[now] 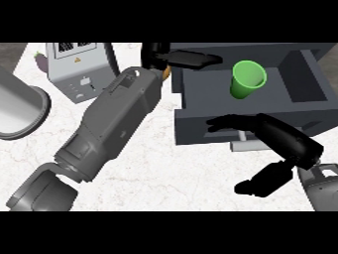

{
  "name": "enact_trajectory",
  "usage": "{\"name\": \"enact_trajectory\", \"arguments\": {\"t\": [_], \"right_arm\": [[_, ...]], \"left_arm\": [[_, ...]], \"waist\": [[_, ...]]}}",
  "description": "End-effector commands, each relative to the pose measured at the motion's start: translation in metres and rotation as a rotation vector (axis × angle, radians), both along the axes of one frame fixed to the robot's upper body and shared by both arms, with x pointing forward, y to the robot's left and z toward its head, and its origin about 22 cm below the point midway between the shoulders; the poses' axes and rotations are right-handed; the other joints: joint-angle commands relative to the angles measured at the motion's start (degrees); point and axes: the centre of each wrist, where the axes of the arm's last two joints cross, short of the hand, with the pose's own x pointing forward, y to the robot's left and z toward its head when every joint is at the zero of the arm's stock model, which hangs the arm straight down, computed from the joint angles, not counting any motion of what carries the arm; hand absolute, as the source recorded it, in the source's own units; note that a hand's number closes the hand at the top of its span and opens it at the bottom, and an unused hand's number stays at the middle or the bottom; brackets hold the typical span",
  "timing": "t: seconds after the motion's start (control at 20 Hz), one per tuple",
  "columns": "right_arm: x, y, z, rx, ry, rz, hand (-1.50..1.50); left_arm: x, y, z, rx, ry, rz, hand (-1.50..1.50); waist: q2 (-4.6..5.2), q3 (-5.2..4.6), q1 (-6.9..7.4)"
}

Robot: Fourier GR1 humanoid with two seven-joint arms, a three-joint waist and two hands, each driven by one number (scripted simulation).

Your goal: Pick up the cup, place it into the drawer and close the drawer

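On the marbled bench (164, 173), the green cup (248, 79) was already set in the open drawer (200, 126) at two o'clock; closing remained, right hand (274, 134) spread against its front, left hand (186, 58) straight-fingered on its rim.

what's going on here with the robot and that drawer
The green cup already lies inside the open dark grey drawer. The robot's right hand is at the drawer's front panel, fingers stretched along it, seemingly placed to push it closed. The left hand reaches across to the drawer's far left corner. A grey appliance and a large white cylinder stand on the marble counter to the left. The drawer is not yet shut.
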Motion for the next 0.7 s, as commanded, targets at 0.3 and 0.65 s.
{"name": "enact_trajectory", "arguments": {"t": [0.3, 0.65], "right_arm": [[0.028, -0.004, -0.109, -0.265, 0.071, -0.052, -1.50], [0.086, -0.006, -0.127, -0.275, 0.071, -0.154, 1.50]], "left_arm": [[-0.009, 0.027, -0.033, -0.097, -0.001, -0.007, -1.50], [-0.008, 0.059, -0.035, -0.105, -0.002, -0.020, -1.50]], "waist": [[-0.64, 0.03, 5.61], [-0.07, 0.14, 8.63]]}}
